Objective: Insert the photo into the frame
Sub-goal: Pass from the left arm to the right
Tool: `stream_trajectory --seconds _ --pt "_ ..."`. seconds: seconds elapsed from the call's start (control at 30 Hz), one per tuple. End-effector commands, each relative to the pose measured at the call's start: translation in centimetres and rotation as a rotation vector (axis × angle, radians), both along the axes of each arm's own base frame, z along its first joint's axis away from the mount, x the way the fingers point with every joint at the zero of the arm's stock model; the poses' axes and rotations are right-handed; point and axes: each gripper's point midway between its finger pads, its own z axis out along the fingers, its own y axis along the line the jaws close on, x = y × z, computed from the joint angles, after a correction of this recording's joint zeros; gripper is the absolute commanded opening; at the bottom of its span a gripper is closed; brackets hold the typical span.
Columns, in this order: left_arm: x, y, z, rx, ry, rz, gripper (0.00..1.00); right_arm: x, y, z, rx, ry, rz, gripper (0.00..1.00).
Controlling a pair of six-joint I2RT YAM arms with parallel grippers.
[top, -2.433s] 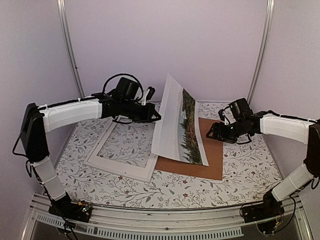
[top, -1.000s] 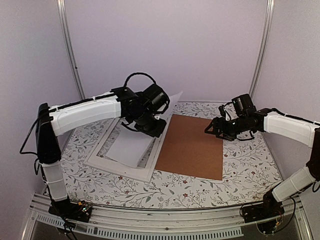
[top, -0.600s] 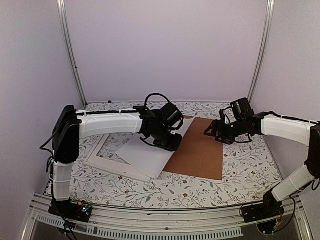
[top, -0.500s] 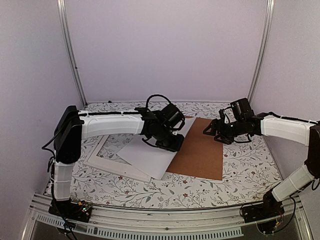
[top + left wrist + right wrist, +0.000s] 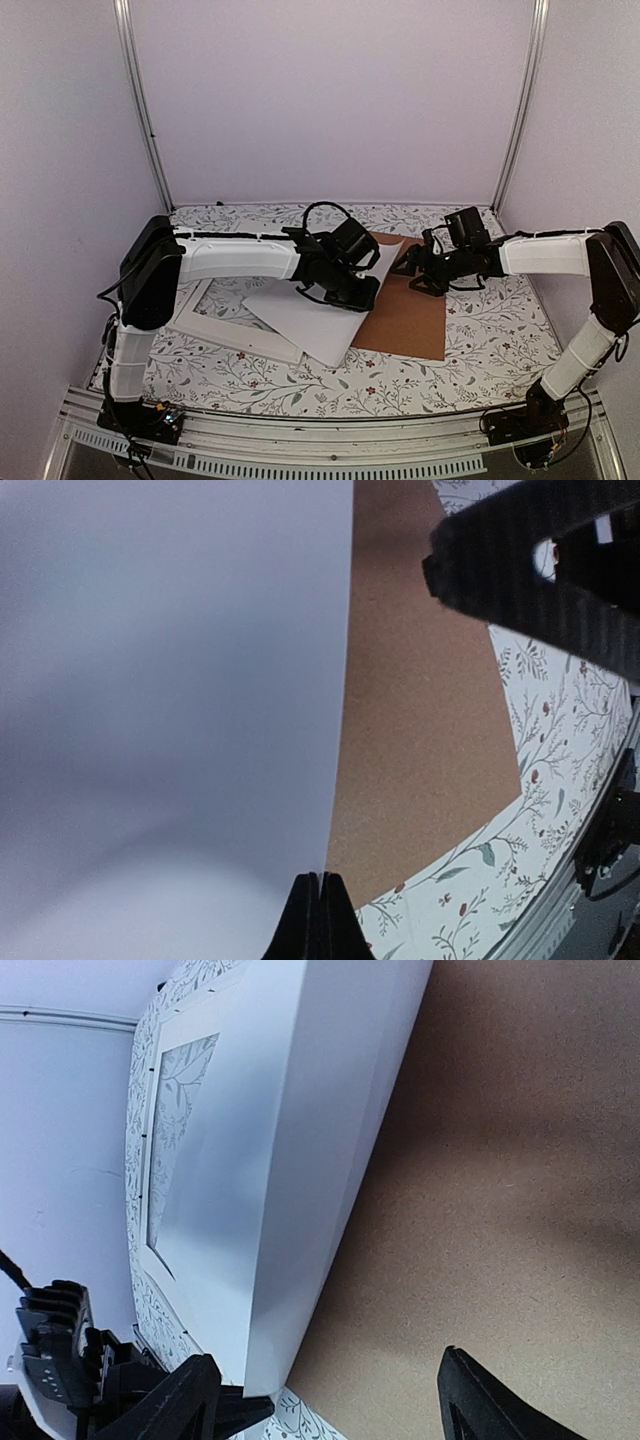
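Observation:
The photo [image 5: 315,325] lies white back up, slanting across the right side of the frame [image 5: 228,337] and onto the brown backing board [image 5: 412,312]. My left gripper [image 5: 360,296] is shut on the photo's right edge, over the board. In the left wrist view its tips [image 5: 320,882] pinch that edge of the photo [image 5: 170,680]. My right gripper [image 5: 408,272] hangs open just right of the photo, over the board. In the right wrist view its fingers [image 5: 182,1400] stand wide apart, with the photo [image 5: 300,1140] and the frame [image 5: 160,1278] ahead.
The brown board [image 5: 500,1160] lies flat right of the frame on the floral tablecloth [image 5: 480,340]. White walls and two metal posts [image 5: 138,100] close in the back. The two grippers are close together near the photo's far-right corner.
The photo stood nearly upright, picture showing; my left arm swung it over and carried it rightward, white side up. The right gripper moved left towards the photo's edge.

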Motion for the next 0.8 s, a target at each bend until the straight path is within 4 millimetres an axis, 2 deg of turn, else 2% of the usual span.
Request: stream_trajectory --seconds 0.0,0.3,0.6,0.77 --pt "-0.8 -1.1 -1.1 -0.016 0.017 -0.014 0.00 0.1 1.9 -0.4 0.048 0.001 0.035 0.78" --pt "-1.6 -1.8 -2.0 -0.011 0.032 -0.025 0.04 -0.2 3.1 -2.5 0.032 0.047 0.064 0.77" --pt "-1.9 -2.1 -1.6 -0.018 0.025 -0.031 0.19 -0.3 3.8 -4.9 0.040 0.078 0.071 0.69" --pt "-2.1 -2.0 -0.8 -0.032 0.021 -0.037 0.30 -0.2 3.5 -5.6 0.025 0.080 0.048 0.58"
